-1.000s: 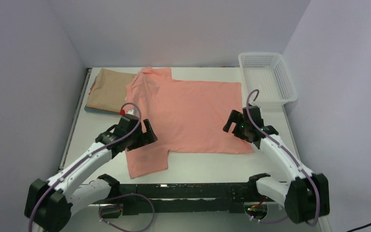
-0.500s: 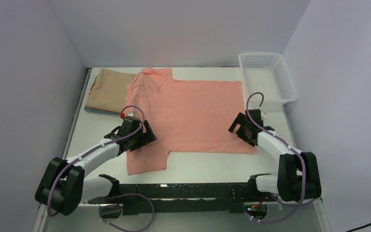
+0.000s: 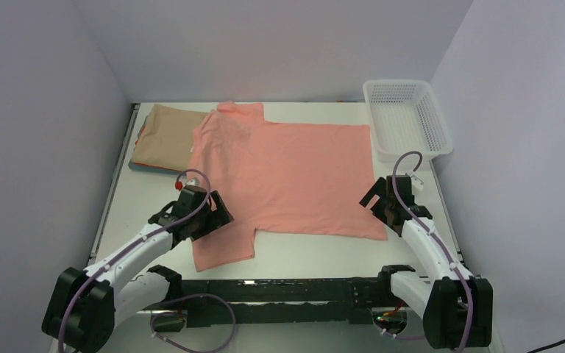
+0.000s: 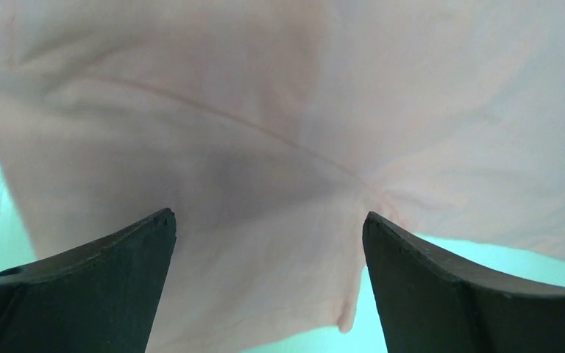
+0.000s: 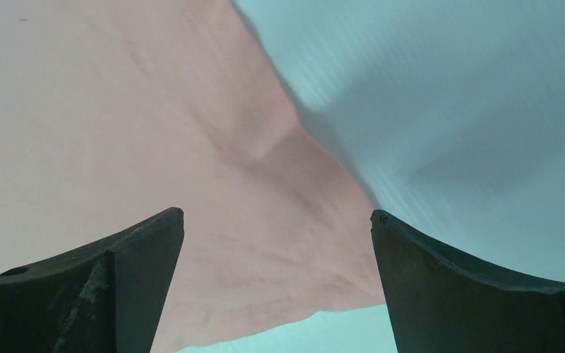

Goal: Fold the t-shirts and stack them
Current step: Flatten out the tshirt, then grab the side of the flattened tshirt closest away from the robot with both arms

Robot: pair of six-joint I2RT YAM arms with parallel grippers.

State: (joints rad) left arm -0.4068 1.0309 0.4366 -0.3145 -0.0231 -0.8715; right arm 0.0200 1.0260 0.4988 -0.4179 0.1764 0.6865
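Observation:
A salmon-pink t-shirt [image 3: 287, 176] lies spread flat across the table, collar to the left, hem to the right. My left gripper [image 3: 210, 213] is open just above its near sleeve; the sleeve and armpit seam [image 4: 265, 243] show between the jaws. My right gripper [image 3: 379, 202] is open over the shirt's near hem corner [image 5: 265, 243]. A folded tan t-shirt [image 3: 165, 136] lies at the back left on a stack, with blue and reddish edges [image 3: 143, 168] showing under it.
A white mesh basket [image 3: 408, 118] stands at the back right corner. Bare table [image 3: 140, 198] lies left of the pink shirt. A black rail [image 3: 287, 290] runs along the near edge between the arm bases.
Both grippers have drawn back toward the near edge and lowered; the left one moved from the shirt's side to the sleeve, the right one to the hem corner. The shirt has barely shifted.

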